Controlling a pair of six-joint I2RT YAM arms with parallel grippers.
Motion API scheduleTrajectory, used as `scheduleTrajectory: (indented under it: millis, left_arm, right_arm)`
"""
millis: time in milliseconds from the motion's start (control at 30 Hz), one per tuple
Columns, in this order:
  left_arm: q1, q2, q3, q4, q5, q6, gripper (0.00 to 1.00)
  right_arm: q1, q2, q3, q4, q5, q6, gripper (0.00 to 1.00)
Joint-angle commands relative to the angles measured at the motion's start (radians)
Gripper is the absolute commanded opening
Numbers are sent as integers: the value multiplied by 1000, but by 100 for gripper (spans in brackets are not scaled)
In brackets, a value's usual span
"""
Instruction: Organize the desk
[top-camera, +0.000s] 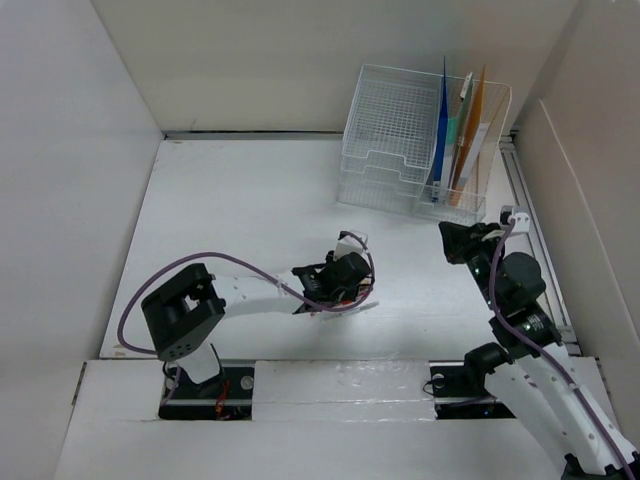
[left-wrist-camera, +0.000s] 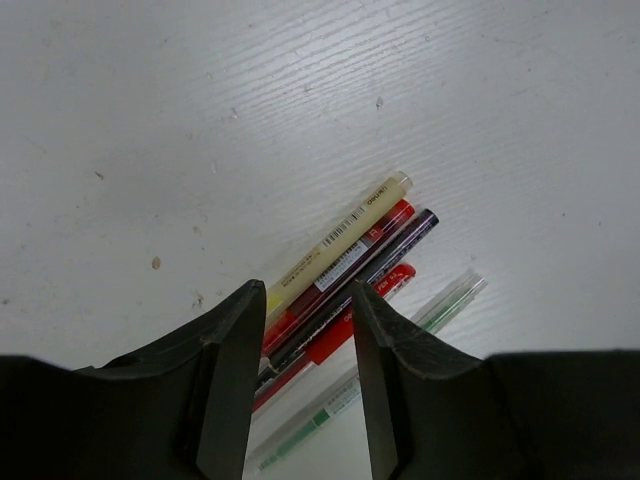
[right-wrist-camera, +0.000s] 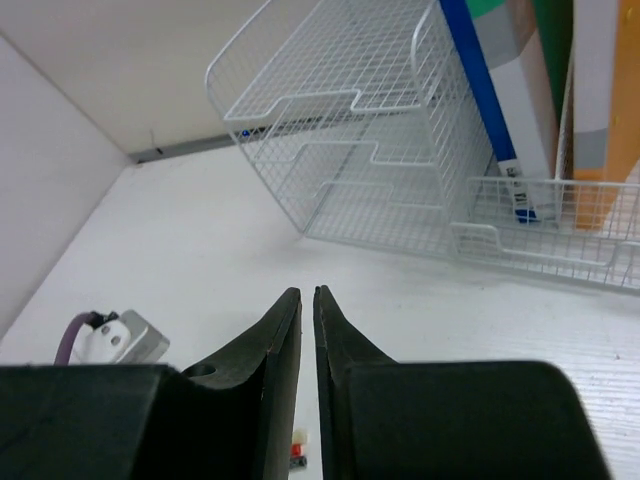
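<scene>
The desk (top-camera: 240, 220) is a flat white tabletop between white panel walls. A bundle of pens (left-wrist-camera: 350, 250) lies on it: a cream one, two red ones, a dark one and a clear green one (left-wrist-camera: 440, 305). My left gripper (left-wrist-camera: 305, 290) is low over them, open, its fingers straddling the bundle at an angle. From above, the left gripper (top-camera: 340, 290) covers most of the pens (top-camera: 358, 303). My right gripper (top-camera: 452, 240) hovers at the right, near the organizer. In its wrist view the right gripper (right-wrist-camera: 307, 292) has its fingers almost together and holds nothing.
A white wire-mesh file organizer (top-camera: 400, 130) stands at the back right, with blue, green and orange folders (top-camera: 460, 130) upright in its right part. It fills the top of the right wrist view (right-wrist-camera: 340, 150). White walls close in the left, back and right.
</scene>
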Motion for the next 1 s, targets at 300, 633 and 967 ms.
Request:
scheduleTrajectory:
  millis: [300,633,967]
  left_arm:
    - [40,82,28,64,100,117,37]
    - [92,106,18,85,133,117,30]
    - [132,103,-14,131,205,117,18]
  right_arm:
    - [36,-15,-5,-33,-13,-24,16]
    - [36,-1,-6,-25,-43,-22,16]
    - [46,5,0,-25,-45,-24,16]
